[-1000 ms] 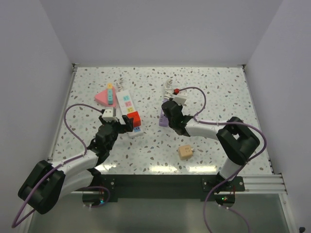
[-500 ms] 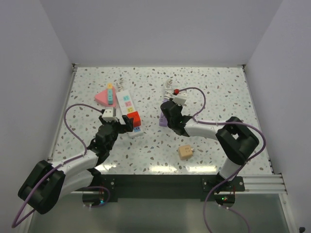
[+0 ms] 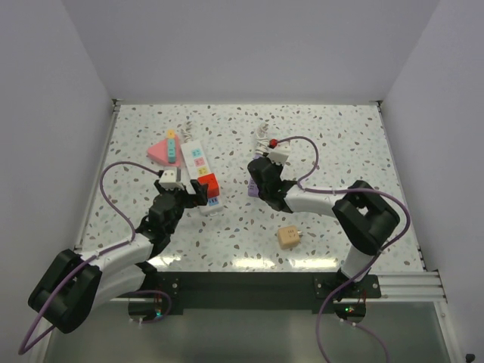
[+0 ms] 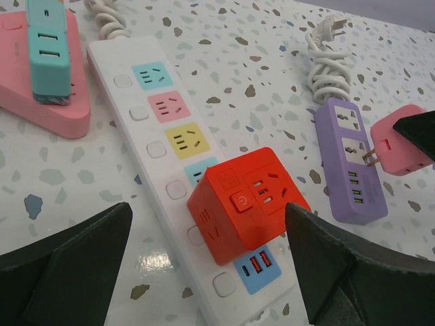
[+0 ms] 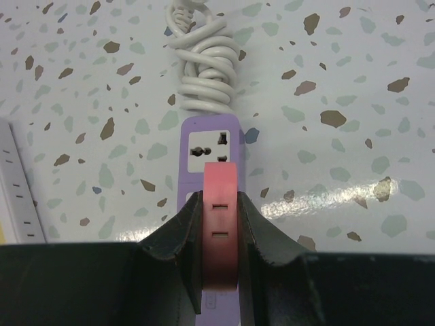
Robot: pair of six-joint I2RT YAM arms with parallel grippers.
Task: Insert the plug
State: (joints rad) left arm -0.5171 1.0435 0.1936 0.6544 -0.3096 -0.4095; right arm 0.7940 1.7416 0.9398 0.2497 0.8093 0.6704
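My right gripper (image 3: 262, 175) is shut on a pink plug (image 5: 221, 204) and holds it over the purple power strip (image 5: 211, 139), just in front of the strip's universal socket by the cord. In the left wrist view the pink plug (image 4: 404, 139) has its metal prongs at the purple strip's (image 4: 350, 163) second socket; I cannot tell how deep they sit. My left gripper (image 3: 190, 195) is open, its fingers on either side of a red cube adapter (image 4: 245, 204) that sits on the white power strip (image 4: 146, 115), without touching it.
A pink triangular strip (image 3: 160, 151) with a teal block (image 3: 172, 144) lies at the back left. The purple strip's coiled white cord (image 5: 204, 81) lies beyond it. A tan cube adapter (image 3: 288, 237) sits near the front right.
My right gripper has shifted slightly left and away from the arm bases with the pink plug. The left arm has not moved.
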